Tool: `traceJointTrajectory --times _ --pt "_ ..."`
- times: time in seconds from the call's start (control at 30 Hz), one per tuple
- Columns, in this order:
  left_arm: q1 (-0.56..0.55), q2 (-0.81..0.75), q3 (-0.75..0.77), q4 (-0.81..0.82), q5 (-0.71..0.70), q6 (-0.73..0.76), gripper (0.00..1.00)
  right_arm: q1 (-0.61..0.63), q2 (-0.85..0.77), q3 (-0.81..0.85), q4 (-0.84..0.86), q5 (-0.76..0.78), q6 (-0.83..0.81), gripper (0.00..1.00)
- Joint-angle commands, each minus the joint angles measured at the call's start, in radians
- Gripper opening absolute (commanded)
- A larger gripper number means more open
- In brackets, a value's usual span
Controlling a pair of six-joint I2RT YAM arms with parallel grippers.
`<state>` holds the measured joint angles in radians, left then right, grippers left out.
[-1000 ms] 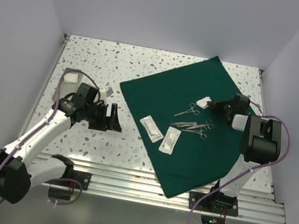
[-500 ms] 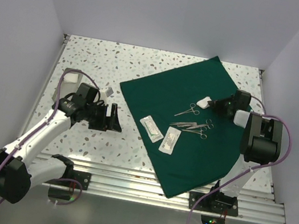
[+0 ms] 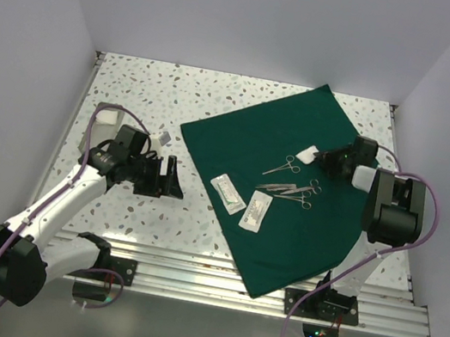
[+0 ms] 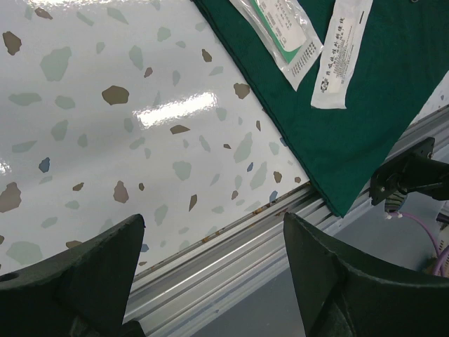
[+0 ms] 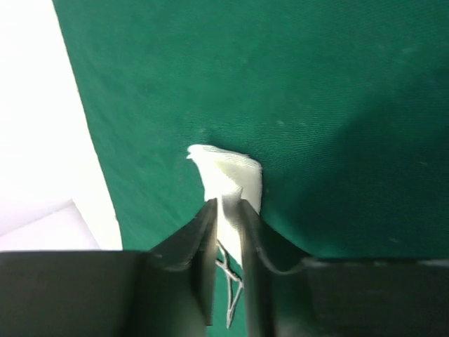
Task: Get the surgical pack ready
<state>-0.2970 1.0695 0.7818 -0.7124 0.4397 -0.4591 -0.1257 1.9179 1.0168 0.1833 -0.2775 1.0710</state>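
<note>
Widest thing first: the speckled terrazzo table (image 3: 151, 94), and lying across it at an angle, the dark green drape (image 3: 249, 129), spread flat with one corner hanging over the near rail. That is the surgical pack, open, with its contents gathered near the middle of the cloth.

Over on the left, the left gripper (image 3: 172, 180) hangs above bare table just beside the drape's left edge. Its jaws are spread wide and there is nothing between them. The right gripper (image 3: 321, 158) is down low over the right half of the cloth, nose pointing inward.

Now the contents. Two sealed packets (image 3: 226, 190) lie side by side toward the near-left of the drape. Beyond them is a cluster of steel instruments (image 3: 295, 190), ring-handled, forceps or scissors by the look of them. Smallest of all is the white pad (image 5: 224, 172), folded, probably gauze, sitting on the cloth just past the instruments. The right jaws stand close together with that pad's edge between them. Are they pinching it or only straddling it? I can't tell from here.

My read is that this is the laying-out step, with the pad being set among the tools. The next move calls for a clean release and a straight lift so the pad isn't dragged. After that, the folding likely begins, and the left arm looks well placed for the near edge.
</note>
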Motion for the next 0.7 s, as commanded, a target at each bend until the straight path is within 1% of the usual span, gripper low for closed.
traceJointTrajectory --times 0.0,0.03,0.1,0.13,0.23,0.27,0.37,0.47,0.57,0.67 --pt "-0.007 0.001 0.019 0.033 0.025 0.017 0.84 -0.005 0.012 0.037 -0.03 0.017 -0.039 0.25" --pt "-0.007 0.001 0.019 0.033 0.025 0.017 0.84 -0.005 0.01 0.045 -0.042 0.017 -0.046 0.31" --pt "-0.007 0.001 0.02 0.033 0.027 0.017 0.84 -0.003 0.007 0.074 -0.105 0.012 -0.081 0.34" --pt "-0.007 0.001 0.02 0.034 0.028 0.017 0.84 -0.003 0.001 0.084 -0.154 0.011 -0.097 0.37" --pt "-0.007 -0.002 0.02 0.034 0.028 0.017 0.84 -0.003 -0.017 0.108 -0.215 0.001 -0.154 0.43" --pt "-0.007 0.0 0.02 0.033 0.028 0.016 0.84 -0.005 -0.034 0.114 -0.255 0.001 -0.183 0.45" --pt "-0.007 -0.002 0.019 0.033 0.033 0.013 0.84 -0.005 -0.066 0.111 -0.292 -0.011 -0.215 0.48" --pt "-0.007 -0.003 0.013 0.037 0.039 0.007 0.84 -0.005 -0.082 0.092 -0.297 -0.035 -0.2 0.48" --pt "-0.007 -0.006 0.005 0.045 0.045 -0.001 0.84 -0.003 -0.095 0.028 -0.233 -0.063 -0.154 0.49" --pt "-0.007 -0.006 0.004 0.047 0.048 -0.004 0.84 -0.003 -0.086 0.0 -0.155 -0.101 -0.099 0.49"
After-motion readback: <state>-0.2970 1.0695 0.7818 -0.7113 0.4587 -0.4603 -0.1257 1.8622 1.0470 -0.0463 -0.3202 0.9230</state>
